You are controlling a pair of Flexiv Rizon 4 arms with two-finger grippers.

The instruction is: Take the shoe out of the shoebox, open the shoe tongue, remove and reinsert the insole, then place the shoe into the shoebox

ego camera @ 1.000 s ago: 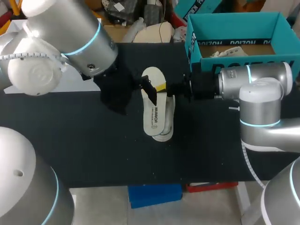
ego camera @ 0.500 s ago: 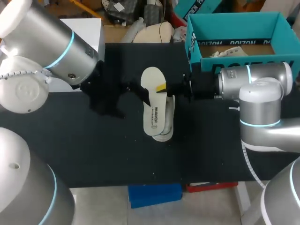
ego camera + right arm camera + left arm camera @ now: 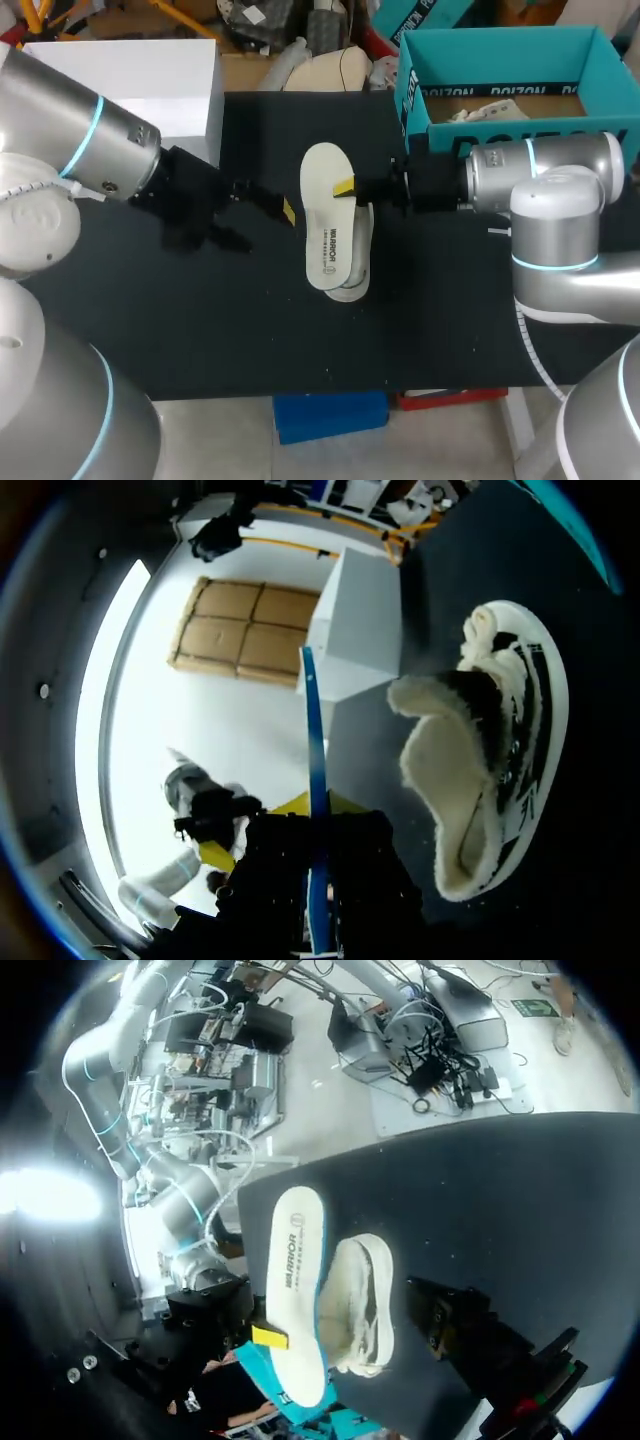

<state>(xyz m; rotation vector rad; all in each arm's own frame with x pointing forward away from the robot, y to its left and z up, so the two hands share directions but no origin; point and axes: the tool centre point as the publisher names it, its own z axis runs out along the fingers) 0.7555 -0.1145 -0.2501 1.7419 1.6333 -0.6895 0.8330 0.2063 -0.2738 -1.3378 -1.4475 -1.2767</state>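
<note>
Near the middle of the black table (image 3: 450, 320) lies the low black-and-white lace-up shoe (image 3: 357, 262) upright, its fleecy lining showing in the right wrist view (image 3: 470, 780). Over it, partly covering it, is the long white foam insole (image 3: 325, 225) with a teal-blue underside. It is out of the shoe and held at one long edge by the right gripper (image 3: 348, 188), whose fingers pinch it from both sides; from that wrist it appears edge-on as a thin blue line (image 3: 313, 780). The left gripper (image 3: 265, 228) hangs over bare table just beside the insole, not touching it, with its fingers spread and nothing between them. Behind the right arm stands the open teal cardboard shoebox (image 3: 410, 70). A white rectangular box (image 3: 140, 90) sits at the far left corner.
</note>
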